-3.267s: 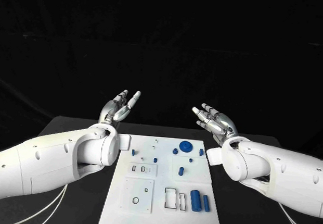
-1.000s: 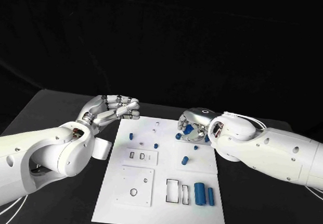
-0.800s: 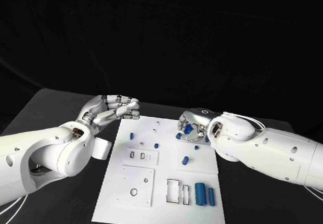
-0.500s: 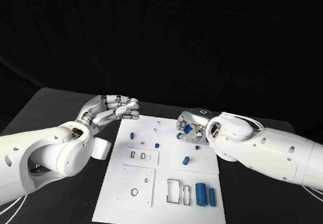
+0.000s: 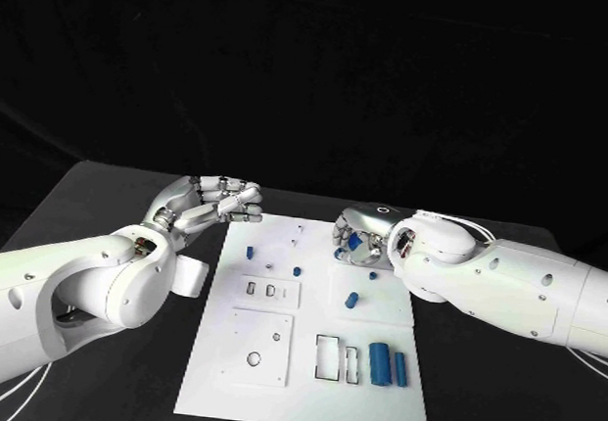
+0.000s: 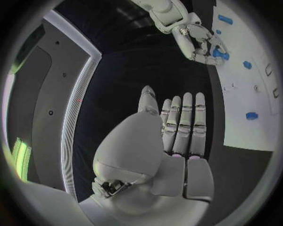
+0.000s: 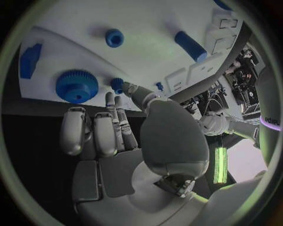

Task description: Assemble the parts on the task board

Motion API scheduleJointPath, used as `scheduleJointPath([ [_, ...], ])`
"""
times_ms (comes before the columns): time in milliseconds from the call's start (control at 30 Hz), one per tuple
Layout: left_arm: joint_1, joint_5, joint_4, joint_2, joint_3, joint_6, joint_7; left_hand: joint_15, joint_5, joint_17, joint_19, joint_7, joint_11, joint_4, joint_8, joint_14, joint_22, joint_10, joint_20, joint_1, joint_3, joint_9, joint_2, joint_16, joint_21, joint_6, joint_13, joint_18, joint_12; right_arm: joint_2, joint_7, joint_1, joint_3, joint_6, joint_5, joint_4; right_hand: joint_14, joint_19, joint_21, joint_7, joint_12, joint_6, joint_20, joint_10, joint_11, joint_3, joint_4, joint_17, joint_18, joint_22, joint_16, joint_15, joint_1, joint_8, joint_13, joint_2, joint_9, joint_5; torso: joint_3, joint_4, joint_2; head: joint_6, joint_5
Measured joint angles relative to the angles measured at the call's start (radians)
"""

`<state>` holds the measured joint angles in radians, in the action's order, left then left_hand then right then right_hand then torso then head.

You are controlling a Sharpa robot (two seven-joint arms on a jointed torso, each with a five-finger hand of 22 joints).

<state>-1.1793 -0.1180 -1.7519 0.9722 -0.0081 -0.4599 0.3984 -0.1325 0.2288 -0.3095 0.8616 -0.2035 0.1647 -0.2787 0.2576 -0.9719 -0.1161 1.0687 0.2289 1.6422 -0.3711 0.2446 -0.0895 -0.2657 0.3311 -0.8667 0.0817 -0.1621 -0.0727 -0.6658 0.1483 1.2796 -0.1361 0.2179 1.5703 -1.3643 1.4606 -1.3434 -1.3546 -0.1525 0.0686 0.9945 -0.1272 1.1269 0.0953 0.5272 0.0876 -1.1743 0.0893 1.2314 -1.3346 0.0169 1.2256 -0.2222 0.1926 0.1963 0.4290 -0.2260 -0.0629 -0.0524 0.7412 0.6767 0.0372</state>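
Observation:
The white task board lies in the middle of the black table. My right hand hangs over its far right part, fingers bent down around the blue gear; the fingertips end just short of it and contact is unclear. A small blue peg stands by the thumb. My left hand hovers at the board's far left corner, fingers curled in, holding nothing. In the left wrist view the right hand bends over a blue piece.
Loose blue parts lie on the board: small pegs, an oblong piece, a thick cylinder and a thin bar near the front right. Rectangular slots and raised plates sit between them.
Both hands, raised and spread 3.3 s ago, have moved: the left curled its fingers, the right lowered onto the gear. Over the last second the right hand edged slightly left.

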Motion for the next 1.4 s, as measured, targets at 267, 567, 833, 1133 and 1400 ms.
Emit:
scheduleJointPath([
  [267, 0.000, 0.003, 0.001, 0.000, 0.000, 0.003, -0.004, 0.000, 0.000, -0.001, 0.000, 0.000, 0.000, 0.000, 0.000, 0.000, 0.000, 0.000, 0.000, -0.004, 0.000, 0.000, -0.004, 0.000, 0.000, 0.000, 0.000, 0.000, 0.000, 0.000, 0.001, -0.001, 0.000, -0.010, 0.000, 0.002, 0.001, -0.011, -0.010, 0.005, 0.000, 0.005, 0.004, 0.006, -0.001, 0.011, -0.002, -0.005, 0.002, 0.017, -0.008, -0.001, -0.004, 0.000, 0.000, 0.004, 0.003, 0.000, -0.0012, 0.0001, 0.002, 0.000, 0.001],
  [567, -0.001, 0.006, 0.001, 0.000, 0.000, 0.004, -0.006, 0.000, 0.000, -0.001, 0.000, 0.000, 0.000, 0.003, 0.000, 0.000, 0.000, 0.000, 0.000, 0.000, -0.003, 0.001, -0.008, 0.000, 0.000, 0.000, 0.000, 0.000, 0.000, 0.002, 0.002, -0.003, 0.000, -0.017, -0.001, 0.007, 0.003, -0.032, -0.038, 0.010, 0.000, 0.023, 0.007, 0.033, -0.006, 0.059, -0.010, -0.014, -0.013, 0.057, -0.021, -0.003, -0.004, -0.006, -0.003, 0.004, 0.020, 0.029, -0.0018, -0.0012, 0.005, 0.001, 0.004],
  [833, -0.001, 0.008, 0.001, 0.000, 0.000, 0.005, -0.008, 0.000, 0.000, -0.002, 0.000, 0.000, 0.004, 0.003, 0.000, 0.000, 0.001, -0.004, 0.000, 0.000, -0.003, 0.002, -0.008, 0.004, 0.000, 0.000, 0.000, 0.000, 0.000, 0.004, 0.005, -0.005, 0.000, -0.003, -0.002, 0.007, 0.004, -0.054, -0.065, 0.026, 0.000, 0.050, 0.018, 0.079, -0.024, 0.121, -0.016, -0.013, -0.013, 0.077, -0.032, -0.012, -0.003, -0.031, -0.002, -0.011, 0.045, 0.076, -0.0031, -0.0025, 0.006, 0.003, 0.005],
  [1133, -0.001, 0.012, 0.003, 0.001, 0.000, 0.006, -0.010, 0.000, 0.000, -0.002, 0.000, 0.000, 0.004, 0.000, 0.000, 0.000, 0.001, -0.004, 0.000, 0.000, -0.006, 0.002, -0.008, 0.004, 0.000, 0.000, 0.000, 0.000, 0.000, -0.008, 0.018, -0.008, 0.001, 0.087, 0.000, -0.015, 0.004, -0.062, -0.073, 0.030, 0.003, 0.065, 0.027, 0.102, -0.029, 0.144, -0.012, -0.012, -0.024, 0.077, -0.037, -0.019, 0.005, -0.055, 0.006, -0.019, 0.058, 0.081, -0.0036, -0.0023, 0.007, 0.002, 0.004],
  [1400, -0.001, 0.014, 0.006, 0.001, 0.000, 0.006, -0.011, 0.000, 0.000, -0.004, 0.000, -0.003, 0.003, 0.000, 0.000, 0.000, 0.001, -0.004, 0.000, 0.000, -0.005, 0.003, -0.008, 0.004, 0.000, 0.003, 0.000, 0.000, 0.000, -0.001, 0.037, 0.004, 0.008, 0.163, 0.005, -0.041, 0.004, -0.062, -0.073, 0.030, 0.003, 0.065, 0.027, 0.102, -0.029, 0.144, -0.012, -0.012, -0.028, 0.077, -0.037, -0.019, 0.006, -0.055, 0.008, -0.020, 0.058, 0.076, -0.0049, -0.0026, 0.007, -0.006, 0.005],
])
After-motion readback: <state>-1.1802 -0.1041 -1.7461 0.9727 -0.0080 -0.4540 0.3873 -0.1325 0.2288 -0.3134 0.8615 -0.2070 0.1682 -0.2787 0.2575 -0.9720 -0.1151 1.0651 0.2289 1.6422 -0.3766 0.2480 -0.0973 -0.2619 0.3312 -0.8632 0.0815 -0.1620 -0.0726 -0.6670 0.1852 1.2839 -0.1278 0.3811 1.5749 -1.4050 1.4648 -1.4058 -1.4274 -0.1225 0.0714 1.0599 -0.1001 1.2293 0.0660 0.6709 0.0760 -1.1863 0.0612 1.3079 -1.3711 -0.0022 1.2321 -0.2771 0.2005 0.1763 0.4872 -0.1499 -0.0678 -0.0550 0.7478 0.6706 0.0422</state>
